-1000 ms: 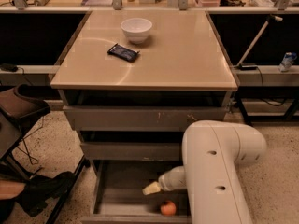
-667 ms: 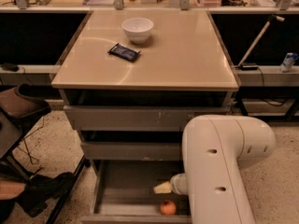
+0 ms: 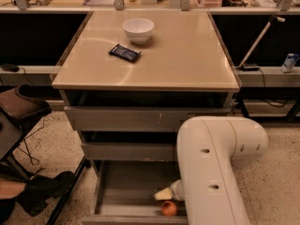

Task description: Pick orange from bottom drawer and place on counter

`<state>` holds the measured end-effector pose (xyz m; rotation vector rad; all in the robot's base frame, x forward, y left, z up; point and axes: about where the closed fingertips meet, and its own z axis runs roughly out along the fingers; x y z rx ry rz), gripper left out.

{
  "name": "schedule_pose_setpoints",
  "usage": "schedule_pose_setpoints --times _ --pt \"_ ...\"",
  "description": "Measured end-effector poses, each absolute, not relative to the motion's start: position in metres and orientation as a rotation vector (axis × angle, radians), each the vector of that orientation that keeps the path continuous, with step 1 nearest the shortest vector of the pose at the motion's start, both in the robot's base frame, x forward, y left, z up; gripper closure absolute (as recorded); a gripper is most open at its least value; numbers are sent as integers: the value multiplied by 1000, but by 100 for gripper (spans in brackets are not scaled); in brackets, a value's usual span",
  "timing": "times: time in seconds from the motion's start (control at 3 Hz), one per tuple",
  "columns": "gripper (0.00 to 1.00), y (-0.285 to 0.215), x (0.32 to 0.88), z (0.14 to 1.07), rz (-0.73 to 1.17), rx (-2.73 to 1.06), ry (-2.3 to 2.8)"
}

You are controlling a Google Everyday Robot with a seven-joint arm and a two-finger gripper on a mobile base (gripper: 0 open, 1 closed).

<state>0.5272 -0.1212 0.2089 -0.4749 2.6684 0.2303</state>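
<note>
Claw nearer orange (apparently inside drawer)

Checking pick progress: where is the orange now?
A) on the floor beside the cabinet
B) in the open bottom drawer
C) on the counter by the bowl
B: the orange lies near the front of the open bottom drawer, with the gripper just up-left of it inside the drawer.

Tool low, left of bent arm
</note>
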Motion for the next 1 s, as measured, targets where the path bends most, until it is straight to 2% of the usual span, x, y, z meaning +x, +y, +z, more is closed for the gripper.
schedule_pose_setpoints --times 0.33,1.0 --pt "0 -129 497 183 274 -404 2764" --pt "0 -113 475 162 235 -442 2784"
